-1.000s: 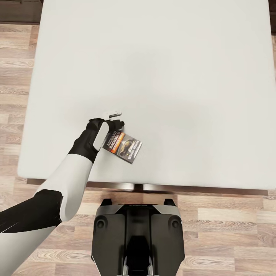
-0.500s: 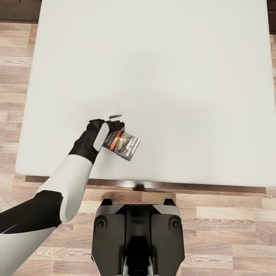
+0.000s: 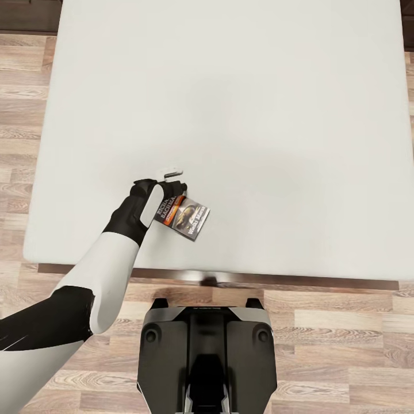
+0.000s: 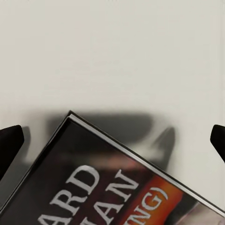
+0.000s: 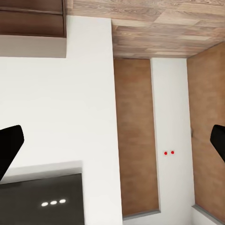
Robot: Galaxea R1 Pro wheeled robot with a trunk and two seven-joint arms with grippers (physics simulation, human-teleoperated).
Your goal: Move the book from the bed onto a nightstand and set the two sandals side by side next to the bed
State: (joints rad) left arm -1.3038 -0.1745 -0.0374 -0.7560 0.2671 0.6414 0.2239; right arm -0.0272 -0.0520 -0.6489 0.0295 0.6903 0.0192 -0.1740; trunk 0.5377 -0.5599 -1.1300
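Observation:
The book (image 3: 185, 214), dark with an orange band and white lettering, lies flat on the off-white mattress of the bed (image 3: 247, 115), near the bed's front edge. My left gripper (image 3: 172, 183) hovers over the book's far corner. In the left wrist view the book (image 4: 108, 187) sits between and below the two dark fingertips (image 4: 9, 143), which stand wide apart, so this gripper (image 4: 112, 140) is open and holds nothing. My right gripper (image 5: 112, 145) is open too, facing a white wall and brown panels. The sandals are out of view; only the edges of the nightstands show, at the far left and far right of the bed.
The bed's dark wood frame (image 3: 218, 278) runs just in front of my base (image 3: 207, 351). Wood-plank floor (image 3: 23, 115) lies to the left of the bed and under me. A dark nightstand stands at the far left corner.
The whole head view shifted slightly over the last second, so the camera moved. My left gripper stays open over the book's corner and the book still lies on the mattress.

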